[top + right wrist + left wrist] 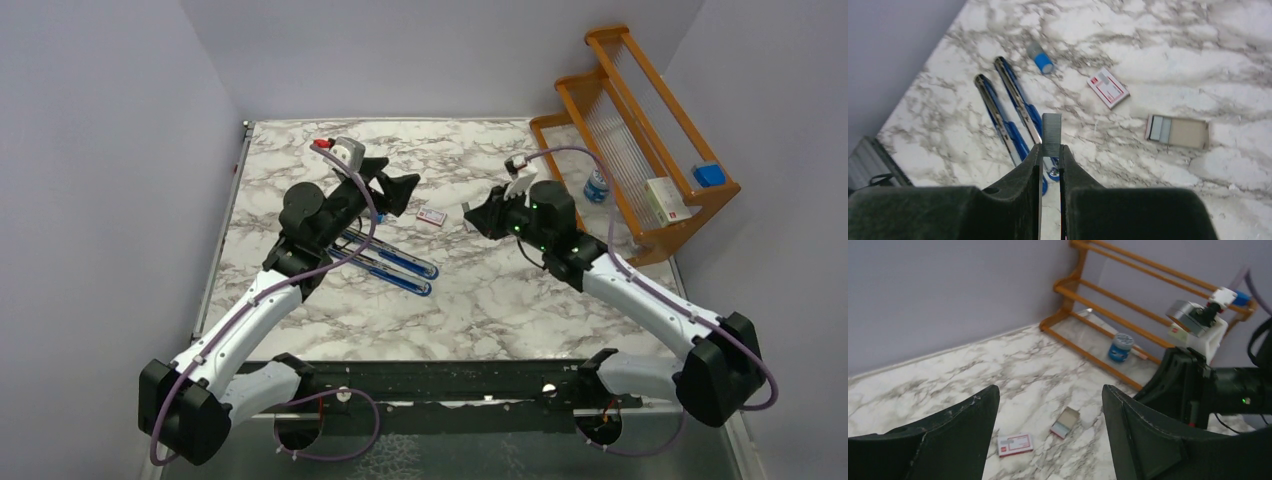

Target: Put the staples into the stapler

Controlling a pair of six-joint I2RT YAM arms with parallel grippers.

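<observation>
The blue stapler [1007, 113] lies opened out flat, its two long arms side by side on the marble table [500, 300]; it also shows as the stapler [398, 264] below the left arm. My right gripper [1050, 147] is shut on a grey strip of staples [1051, 131], held up to the right of the stapler. The staples' white box with the red label [1107, 88] lies beside its open tray [1178, 131], which holds more strips. My left gripper [1049, 392] is held level, open and empty, to the left of the box [1015, 444] and tray [1065, 422]. From above, the left gripper [405, 192] faces the right gripper [472, 215].
A small blue-capped cylinder [1040, 57] lies beyond the stapler. A wooden rack [640, 150] stands at the back right with a blue-lidded jar [596, 185] at its foot and small boxes on it. Grey walls close in the table on three sides.
</observation>
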